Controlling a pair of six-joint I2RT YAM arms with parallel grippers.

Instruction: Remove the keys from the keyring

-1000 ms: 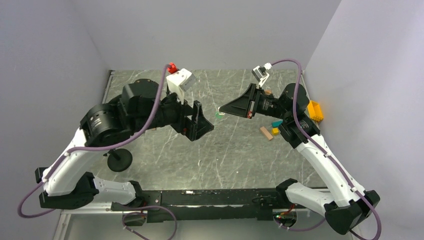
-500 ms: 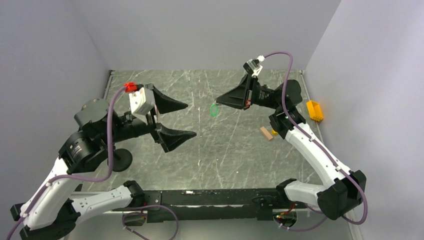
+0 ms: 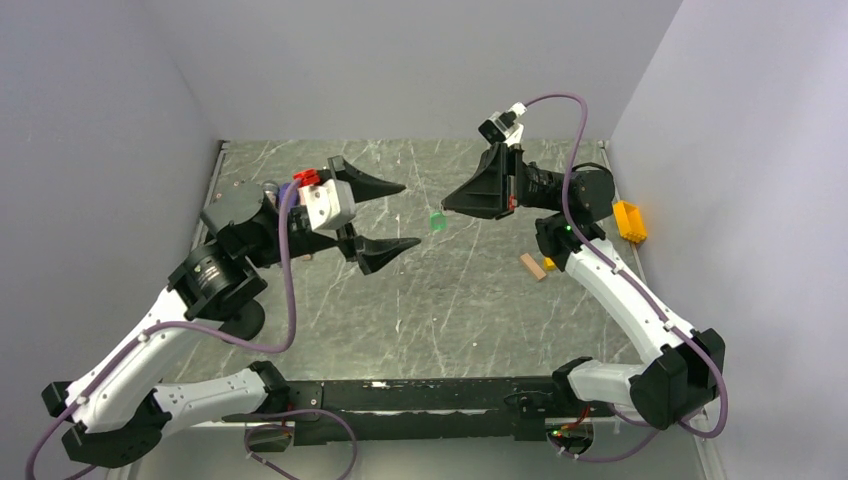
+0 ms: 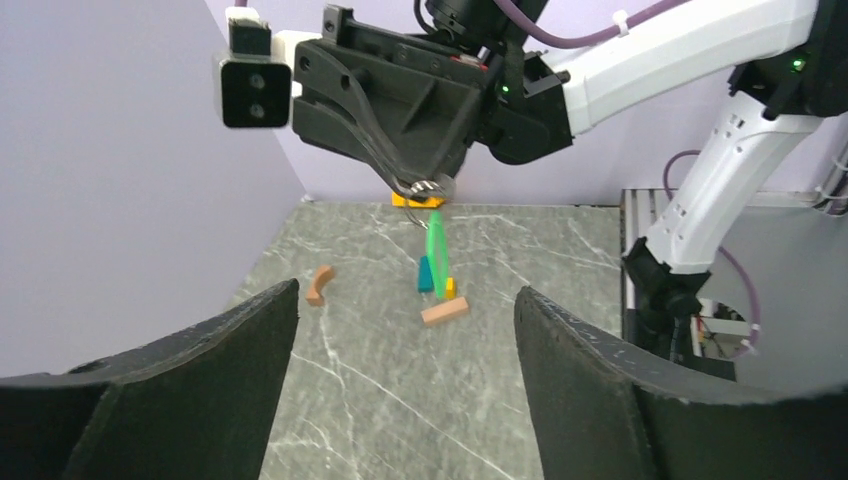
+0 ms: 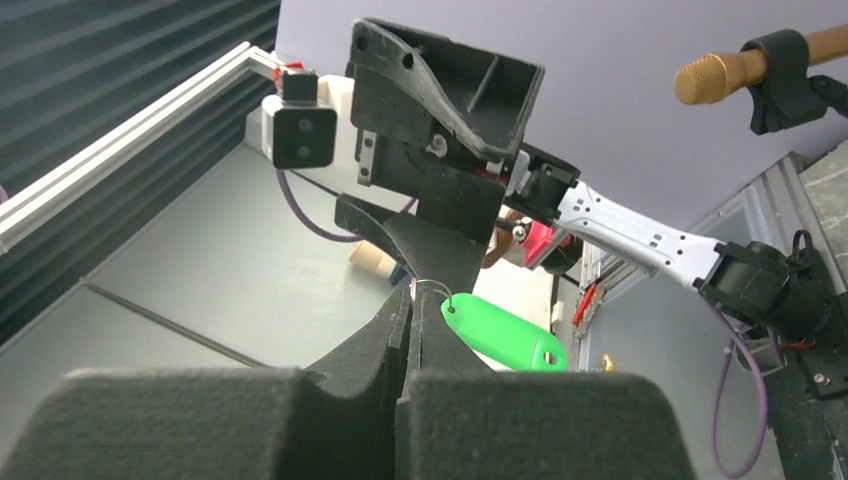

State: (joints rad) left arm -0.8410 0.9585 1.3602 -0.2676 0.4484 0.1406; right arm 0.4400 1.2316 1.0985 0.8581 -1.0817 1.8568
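My right gripper (image 3: 447, 206) is held in the air over the back middle of the table, shut on the thin silvery keyring (image 5: 435, 287). The green key tag (image 3: 436, 220) hangs from that ring just below the fingertips. It also shows in the left wrist view (image 4: 436, 255) and the right wrist view (image 5: 500, 335). My left gripper (image 3: 410, 215) is open and empty, its jaws wide apart. It points at the right gripper, a short way left of the tag. In the left wrist view the ring (image 4: 432, 187) and tag hang ahead, between the left fingers (image 4: 600, 380).
On the table to the right of the tag lie a teal block (image 4: 425, 275), a small yellow block (image 4: 449, 288), a tan block (image 3: 532, 266) and a curved brown block (image 4: 319, 285). An orange bin (image 3: 629, 220) sits by the right wall. A black round base (image 3: 243, 318) is under the left arm.
My left arm has swung its open gripper right and back, closer to the tag. The right gripper has shifted slightly, still holding the ring with the tag.
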